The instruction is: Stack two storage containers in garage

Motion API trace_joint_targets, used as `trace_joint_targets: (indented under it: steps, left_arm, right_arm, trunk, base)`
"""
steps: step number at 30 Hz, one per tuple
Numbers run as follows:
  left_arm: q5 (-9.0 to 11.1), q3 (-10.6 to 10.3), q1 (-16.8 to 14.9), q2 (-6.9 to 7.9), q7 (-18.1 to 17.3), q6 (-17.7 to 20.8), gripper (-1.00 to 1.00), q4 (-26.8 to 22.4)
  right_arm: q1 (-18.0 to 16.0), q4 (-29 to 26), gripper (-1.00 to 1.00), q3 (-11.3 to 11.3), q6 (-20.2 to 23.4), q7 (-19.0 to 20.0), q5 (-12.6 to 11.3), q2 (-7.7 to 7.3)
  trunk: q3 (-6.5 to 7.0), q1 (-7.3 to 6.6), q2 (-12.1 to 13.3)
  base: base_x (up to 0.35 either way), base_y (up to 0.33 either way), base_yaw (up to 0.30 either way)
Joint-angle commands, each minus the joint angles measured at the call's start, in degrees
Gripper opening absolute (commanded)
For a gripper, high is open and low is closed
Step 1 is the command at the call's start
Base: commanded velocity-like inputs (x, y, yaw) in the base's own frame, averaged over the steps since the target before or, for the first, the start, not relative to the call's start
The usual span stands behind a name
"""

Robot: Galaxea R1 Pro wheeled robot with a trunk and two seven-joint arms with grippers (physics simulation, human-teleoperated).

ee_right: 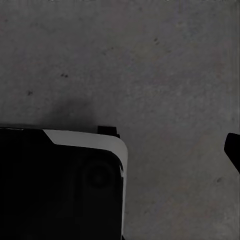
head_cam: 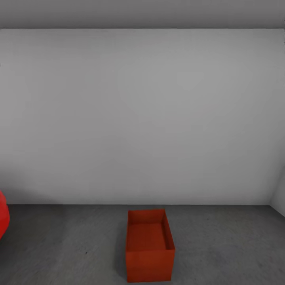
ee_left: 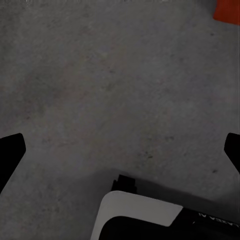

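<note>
Left tool (ee_left: 120, 150) is seen in the left wrist view with its two dark fingertips (ee_left: 11, 152) spread wide at opposite edges of the frame; nothing is held between them, and only bare floor (ee_left: 100, 90) lies beneath. It is pointed down at the floor and hangs clear of it. Beyond the tool, well apart from it, an orange-red corner of a container (ee_left: 227, 10) is cut off by the frame edge. Below the tool a white-and-black part of the robot (ee_left: 135, 215) is seen.

Right tool is likewise pointed down at the grey speckled floor (ee_right: 150, 75). Only one fingertip (ee_right: 233, 150) is seen, at the frame edge, so its opening cannot be told. Nothing is seen in its grasp.

In the head view one open container (head_cam: 150, 245) stands upright on the floor (head_cam: 221, 245) before a plain white-grey wall (head_cam: 142, 118). A rounded bright-red object (head_cam: 3, 215) is cut off at the left edge.
</note>
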Motion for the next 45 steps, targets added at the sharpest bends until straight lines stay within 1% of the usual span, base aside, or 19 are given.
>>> trace_joint_targets:
  steps: [1, 11, 13, 15, 17, 21, 25, 45]
  left_arm:
    - [0.47, -0.49, -0.04, 0.00, 0.13, -0.13, 1.00, 0.01]
    - [0.83, -0.42, -0.02, -0.26, -0.18, 0.27, 1.00, 0.15]
    - [0.91, -0.36, 0.45, -0.32, -0.37, 0.44, 1.00, 0.21]
    - [0.90, -0.38, 1.99, -0.36, -0.47, 0.23, 1.00, 0.24]
    - [0.85, -0.39, 4.31, -0.44, -0.56, -0.01, 1.00, 0.26]
    - [0.81, -0.40, 6.41, -0.58, -0.62, -0.43, 1.00, 0.27]
    - [0.81, -0.40, 6.89, -0.46, -0.58, -0.61, 1.00, 0.20]
    - [0.37, -0.54, 6.99, -0.09, -0.57, -0.62, 1.00, -0.39]
  right_arm:
    - [-0.07, 0.15, 1.00, 0.49, -0.27, -0.04, -0.40, 0.01]
    - [-0.07, 0.15, 1.00, 0.56, 0.17, 0.03, -0.15, 0.14]
    - [-0.07, 0.15, 1.00, 0.57, 0.17, 0.03, -0.14, 0.17]
    - [-0.07, 0.15, 1.00, 0.57, 0.17, 0.03, -0.08, 0.15]
    - [-0.07, 0.15, 1.00, 0.72, 0.17, 0.03, 0.09, 0.13]
    - [-0.07, 0.15, 1.00, 1.00, 0.14, 0.12, 0.33, 0.15]
    - [-0.07, 0.15, 1.00, 1.11, 0.15, 0.12, 0.37, 0.18]
    - [-0.10, 0.07, 1.00, 0.95, 0.34, 0.03, 0.03, 0.27]
  trunk:
    - [-0.01, 0.01, -0.07]
    - [0.19, 0.01, -0.07]
    - [0.19, 0.01, -0.07]
    - [0.19, 0.01, -0.07]
    - [0.19, 0.01, -0.07]
    - [0.19, 0.01, -0.07]
    - [0.19, 0.01, -0.07]
    - [0.19, 0.01, -0.07]
  base:
    - [0.000, 0.000, 0.000]
    - [0.000, 0.000, 0.000]
    - [0.000, 0.000, 0.000]
    - [0.000, 0.000, 0.000]
    - [0.000, 0.000, 0.000]
    - [0.000, 0.000, 0.000]
    - [0.000, 0.000, 0.000]
    - [0.000, 0.000, 0.000]
